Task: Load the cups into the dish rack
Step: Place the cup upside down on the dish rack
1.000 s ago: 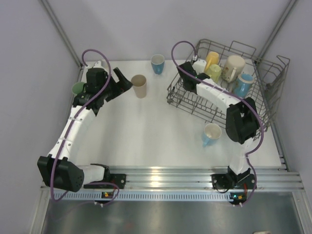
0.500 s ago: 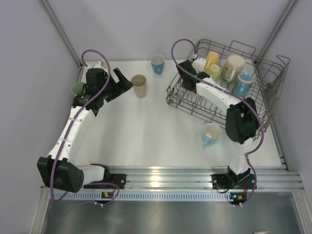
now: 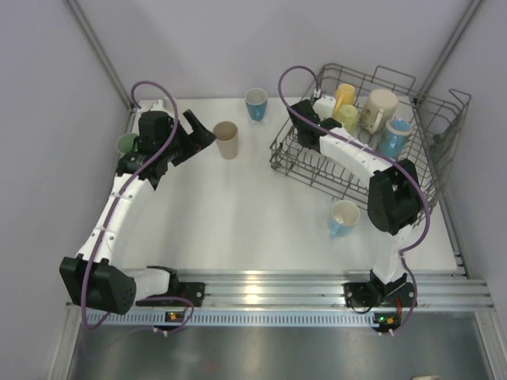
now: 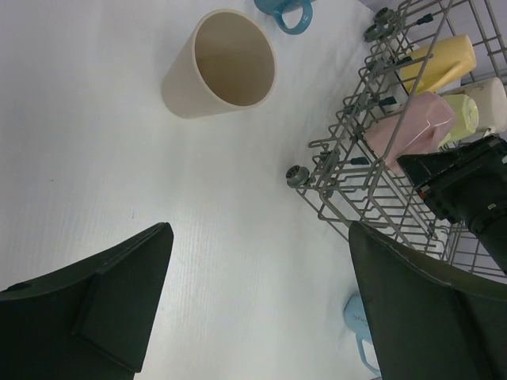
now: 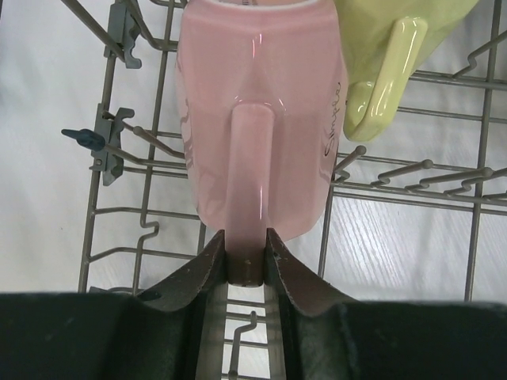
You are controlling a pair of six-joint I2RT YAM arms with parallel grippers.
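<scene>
My right gripper point(image 5: 245, 253) is shut on the handle of a pink mug point(image 5: 261, 71), which lies on its side over the tines at the far left corner of the dish rack point(image 3: 444, 158). From above, that gripper point(image 3: 316, 110) reaches into the rack beside a yellow cup point(image 3: 344, 96), a lime mug point(image 3: 349, 117), a cream mug point(image 3: 380, 107) and a light blue one point(image 3: 395, 136). My left gripper point(image 3: 202, 129) is open, just left of a beige tumbler point(image 3: 226, 138), with nothing between its fingers point(image 4: 119, 293).
A blue cup point(image 3: 256, 103) stands at the table's far edge. A green cup point(image 3: 126, 143) sits behind the left arm at the left edge. A light blue mug with a cream inside point(image 3: 344, 215) lies in front of the rack, beside the right arm's elbow.
The right gripper and the pink mug have hardly moved inside the rack's far left corner. The left arm has barely moved.
</scene>
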